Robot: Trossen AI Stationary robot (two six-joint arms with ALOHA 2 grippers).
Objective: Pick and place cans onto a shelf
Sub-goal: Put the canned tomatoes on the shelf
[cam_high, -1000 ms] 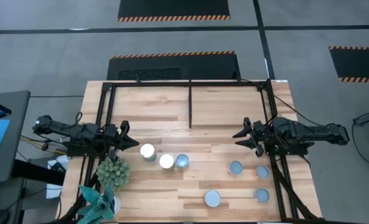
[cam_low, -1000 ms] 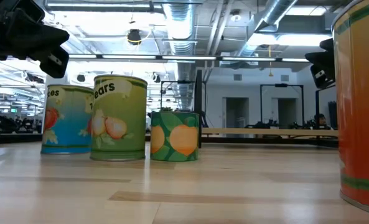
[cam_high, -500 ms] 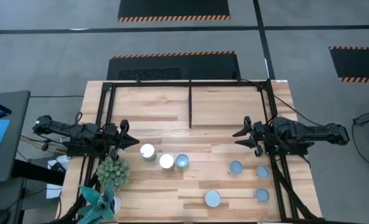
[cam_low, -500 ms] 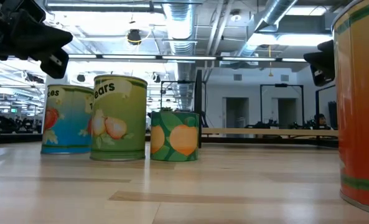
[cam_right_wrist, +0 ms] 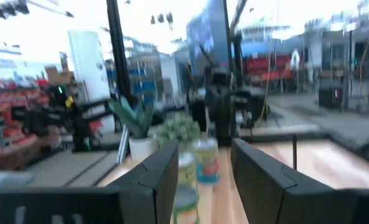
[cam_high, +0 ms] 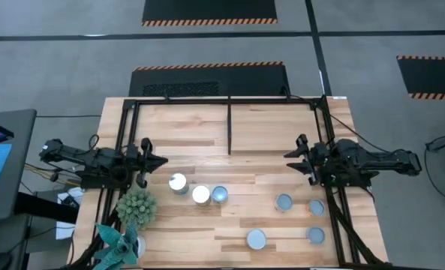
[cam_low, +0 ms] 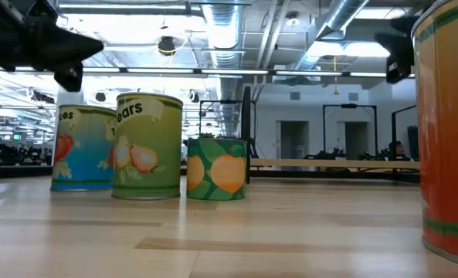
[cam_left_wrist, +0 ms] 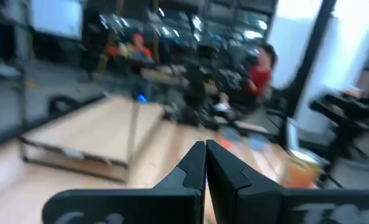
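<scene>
Nearest the front edge of the tabletop [cam_high: 207, 225] stand two cans [cam_high: 257, 239], one at the middle and one further right, both upright with their shiny round tops showing. Just behind them are two more on the right, and a tight row of three to the left of centre, next to a spiky green plant [cam_high: 136, 207]; in the low view these three show a blue, a green and an orange-fruit label. All seven are on the bare planks, and none sits yet within the far part of the shelf [cam_high: 230, 124], whose black frame and centre bar lie beyond them. The cans look rigid and probably smooth-sided, likely with some weight if full, so a firm squeeze across the round body around mid-height seems the best hold; a grip near the rim could let one tip or slide. The left end effector [cam_high: 156, 161] hangs above the tabletop just behind the row of three, its fingers pressed together and holding nothing. The right end effector [cam_high: 293, 155] hovers behind the right-hand pair, its fingers [cam_right_wrist: 162, 174] partly open and empty, touching no can.
</scene>
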